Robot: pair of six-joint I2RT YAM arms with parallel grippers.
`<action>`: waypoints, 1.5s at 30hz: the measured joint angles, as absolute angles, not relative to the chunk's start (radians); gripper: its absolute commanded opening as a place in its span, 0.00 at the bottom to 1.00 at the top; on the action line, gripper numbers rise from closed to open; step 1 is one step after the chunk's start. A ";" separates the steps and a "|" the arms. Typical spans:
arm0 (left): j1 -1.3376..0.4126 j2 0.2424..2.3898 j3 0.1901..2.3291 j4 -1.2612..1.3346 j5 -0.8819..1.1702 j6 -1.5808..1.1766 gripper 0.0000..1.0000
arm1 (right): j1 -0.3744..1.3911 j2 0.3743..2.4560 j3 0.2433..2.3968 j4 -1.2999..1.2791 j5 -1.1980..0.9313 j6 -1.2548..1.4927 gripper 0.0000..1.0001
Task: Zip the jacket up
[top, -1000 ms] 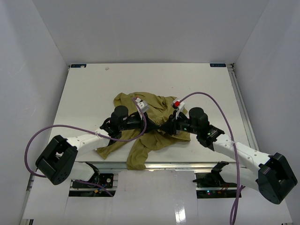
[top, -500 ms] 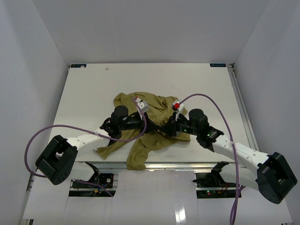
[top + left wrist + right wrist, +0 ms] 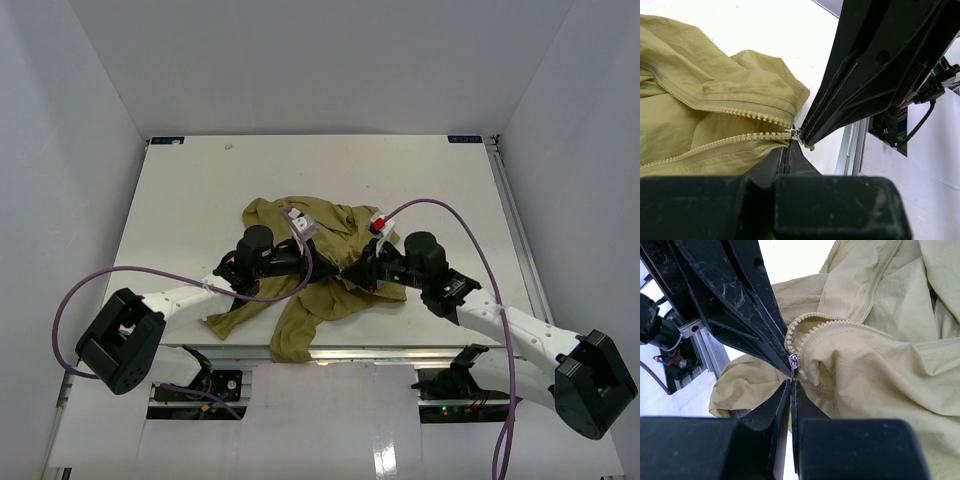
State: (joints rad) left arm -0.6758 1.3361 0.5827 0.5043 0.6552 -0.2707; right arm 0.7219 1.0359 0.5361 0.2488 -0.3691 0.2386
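Observation:
The olive-green jacket [image 3: 300,225] lies crumpled in the middle of the table, and one part droops over the near edge. Its zipper is joined only at the bottom, with the two toothed rows [image 3: 715,107] parting above the silver slider [image 3: 796,132]. My left gripper [image 3: 786,148] is shut on the jacket's hem just under the slider. My right gripper [image 3: 791,383] comes in from the opposite side, shut on the thin metal pull tab hanging from the slider [image 3: 794,361]. In the top view both grippers, left [image 3: 337,268] and right [image 3: 349,270], meet tip to tip over the cloth.
The white table [image 3: 200,190] has walls on three sides. A metal rail [image 3: 852,145] runs along the near edge, well in front of the grippers. Purple cables [image 3: 470,235] loop from both arms. A jacket sleeve [image 3: 292,340] hangs past the front edge.
My right gripper has closed down onto the zipper pull and shifted slightly right. The left gripper has stayed shut in place.

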 measured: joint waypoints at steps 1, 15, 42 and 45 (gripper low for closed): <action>-0.676 1.336 0.583 0.506 0.653 -0.270 0.00 | 0.722 1.037 0.543 0.242 -0.369 0.242 0.08; -0.669 1.336 0.583 0.505 0.613 -0.251 0.00 | 0.722 1.109 0.611 0.228 -0.374 0.294 0.08; -0.650 1.351 0.583 0.507 0.587 -0.244 0.00 | 0.726 1.202 0.679 0.264 -0.309 0.325 0.08; -0.654 1.360 0.585 0.505 0.615 -0.244 0.00 | 0.727 1.211 0.697 0.282 -0.309 0.331 0.08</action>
